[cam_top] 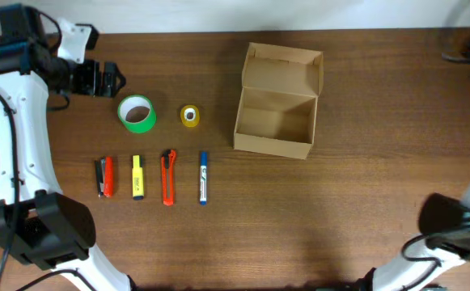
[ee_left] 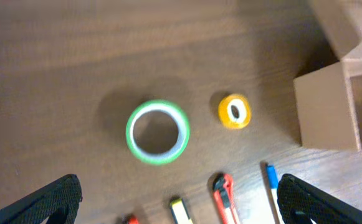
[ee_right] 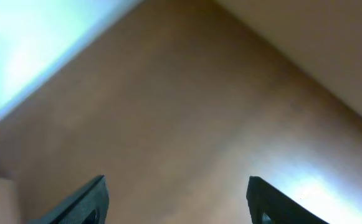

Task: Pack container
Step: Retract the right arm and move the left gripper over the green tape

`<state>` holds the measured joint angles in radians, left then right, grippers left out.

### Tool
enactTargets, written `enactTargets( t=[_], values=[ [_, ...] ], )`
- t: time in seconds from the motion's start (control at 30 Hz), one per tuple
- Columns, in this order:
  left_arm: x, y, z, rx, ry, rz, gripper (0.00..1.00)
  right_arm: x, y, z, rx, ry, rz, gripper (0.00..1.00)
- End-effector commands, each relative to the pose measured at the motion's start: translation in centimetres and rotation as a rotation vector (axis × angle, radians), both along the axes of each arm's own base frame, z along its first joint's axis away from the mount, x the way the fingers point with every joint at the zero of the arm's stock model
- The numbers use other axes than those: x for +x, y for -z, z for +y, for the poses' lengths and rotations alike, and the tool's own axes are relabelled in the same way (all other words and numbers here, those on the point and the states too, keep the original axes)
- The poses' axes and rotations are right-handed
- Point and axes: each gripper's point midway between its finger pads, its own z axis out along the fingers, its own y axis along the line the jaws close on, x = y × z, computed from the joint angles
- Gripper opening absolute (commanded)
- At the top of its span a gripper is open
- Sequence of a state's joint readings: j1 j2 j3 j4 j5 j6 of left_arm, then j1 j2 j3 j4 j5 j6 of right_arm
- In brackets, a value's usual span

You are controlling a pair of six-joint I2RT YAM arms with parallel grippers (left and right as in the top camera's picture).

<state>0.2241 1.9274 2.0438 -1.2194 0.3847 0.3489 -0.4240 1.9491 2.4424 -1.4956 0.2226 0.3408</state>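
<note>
The container (cam_top: 277,109) is an open brown cardboard box with its flap lid raised, right of table centre; its corner also shows in the left wrist view (ee_left: 330,106). A green tape roll (cam_top: 137,113) (ee_left: 157,131) and a small yellow tape roll (cam_top: 189,115) (ee_left: 234,111) lie to its left. My left gripper (cam_top: 113,80) (ee_left: 177,202) is open and empty, above the table left of the green roll. My right gripper (ee_right: 177,199) is open and empty over bare brown surface; its forearm and part of its wrist show overhead.
A row lies in front of the rolls: a red-and-black item (cam_top: 104,177), a yellow highlighter (cam_top: 137,176), an orange utility knife (cam_top: 168,176) (ee_left: 225,198) and a blue pen (cam_top: 203,176) (ee_left: 272,186). The right arm base (cam_top: 457,226) stands at the front edge, right of centre.
</note>
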Motion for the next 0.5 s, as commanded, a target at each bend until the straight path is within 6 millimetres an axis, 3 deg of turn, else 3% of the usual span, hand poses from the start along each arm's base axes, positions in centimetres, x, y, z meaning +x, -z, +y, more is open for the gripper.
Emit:
enactTargets(
  t=[0.0, 0.1, 0.2, 0.37, 0.47],
  values=[
    [0.8, -1.7, -0.8, 0.045, 0.047, -0.057, 1.0, -2.1, 4.1, -0.7, 0.118, -0.062, 0.132, 0.75],
    [1.3, -2.8, -1.4, 0.065, 0.08, -0.102, 1.0, -3.8, 6.3, -1.0, 0.176, -0.079, 0.214, 0.8],
    [1.3, -2.9, -1.4, 0.076, 0.077, -0.098, 0.98, -4.8, 8.2, -0.8, 0.216, -0.082, 0.28, 0.99],
    [-0.3, -0.3, -1.2, 0.124, 0.093, 0.028, 0.94, -5.9, 11.0, -0.1, 0.272, -0.082, 0.363, 0.99],
    [-0.5, 1.6, -2.5, 0.157, 0.185, 0.075, 0.93, -6.2, 11.8, 0.1, 0.288, -0.081, 0.387, 0.99]
  ],
)
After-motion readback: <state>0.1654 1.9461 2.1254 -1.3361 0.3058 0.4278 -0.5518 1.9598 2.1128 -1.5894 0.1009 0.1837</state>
